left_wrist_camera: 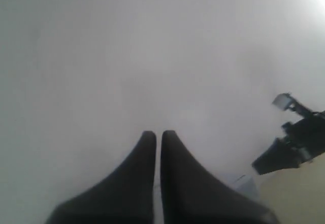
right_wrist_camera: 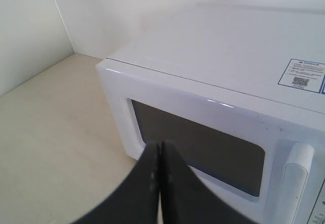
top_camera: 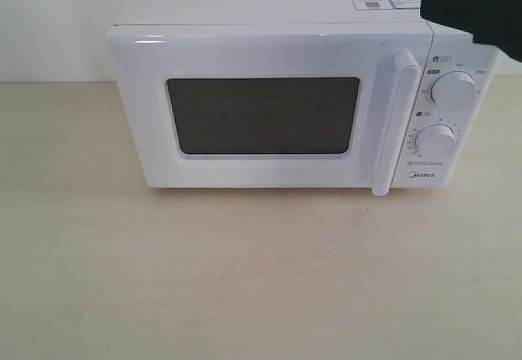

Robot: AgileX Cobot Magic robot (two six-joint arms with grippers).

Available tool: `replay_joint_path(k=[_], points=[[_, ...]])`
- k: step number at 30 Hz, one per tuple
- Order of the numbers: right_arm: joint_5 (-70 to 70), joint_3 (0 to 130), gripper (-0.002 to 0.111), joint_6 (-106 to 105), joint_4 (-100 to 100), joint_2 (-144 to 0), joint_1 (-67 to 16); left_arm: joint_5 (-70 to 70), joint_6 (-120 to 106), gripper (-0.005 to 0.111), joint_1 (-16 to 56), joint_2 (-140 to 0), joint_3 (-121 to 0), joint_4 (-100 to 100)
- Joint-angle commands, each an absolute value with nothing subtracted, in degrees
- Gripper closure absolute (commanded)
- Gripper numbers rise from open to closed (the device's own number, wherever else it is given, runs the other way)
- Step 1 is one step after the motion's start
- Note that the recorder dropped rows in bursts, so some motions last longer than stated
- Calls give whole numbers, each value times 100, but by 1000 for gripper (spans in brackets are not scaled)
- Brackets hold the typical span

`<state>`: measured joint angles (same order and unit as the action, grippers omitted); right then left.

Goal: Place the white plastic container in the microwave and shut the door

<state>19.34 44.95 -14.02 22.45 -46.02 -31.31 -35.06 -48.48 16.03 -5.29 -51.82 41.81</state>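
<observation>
The white microwave (top_camera: pixel 269 50) stands on the pale tabletop. Its door (top_camera: pixel 261 176) is shut, with the dark window and the vertical bar handle (top_camera: pixel 394 123) facing me. The white plastic container is out of view in every frame. My right gripper (right_wrist_camera: pixel 161 145) hangs above and in front of the door (right_wrist_camera: pixel 203 148), fingers pressed together and empty. Only a black part of the right arm (top_camera: pixel 473 5) shows over the microwave's top right corner. My left gripper (left_wrist_camera: pixel 158 134) is shut with nothing in it, facing a blurred white surface.
Two round dials (top_camera: pixel 454 89) (top_camera: pixel 435 141) sit on the microwave's right panel. A sticker (right_wrist_camera: pixel 304 76) lies on its top. A white wall stands close behind it. Pale table (top_camera: pixel 245 278) stretches out in front. A dark mechanical part (left_wrist_camera: pixel 297 148) shows at the left wrist view's edge.
</observation>
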Motion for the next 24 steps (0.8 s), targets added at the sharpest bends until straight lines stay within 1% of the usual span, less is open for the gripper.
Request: replay_joint_path(k=[1, 6, 13, 18, 21, 24], points=[[1934, 4526, 108, -1399, 2232, -4582, -3086, -3219, -4360, 102, 1364, -202, -4827, 3042], [1934, 4526, 108, -1399, 2232, -4582, -3086, -2620, -3530, 102, 1049, -151, -3843, 2079], [1934, 4526, 108, -1399, 2232, -4582, -3086, -1190, -3392, 102, 818, -151, -1769, 2069], [1934, 4526, 108, -1399, 2232, -4582, -3086, -173, -2801, 102, 664, -82, -559, 2069], [1934, 4526, 108, -1399, 2232, -4582, -3086, 236, -2459, 102, 582, 0, -85, 2069], [1949, 4526, 108, -1399, 2232, -4583, -3086, 379, -2449, 102, 517, 0, 0, 2069]])
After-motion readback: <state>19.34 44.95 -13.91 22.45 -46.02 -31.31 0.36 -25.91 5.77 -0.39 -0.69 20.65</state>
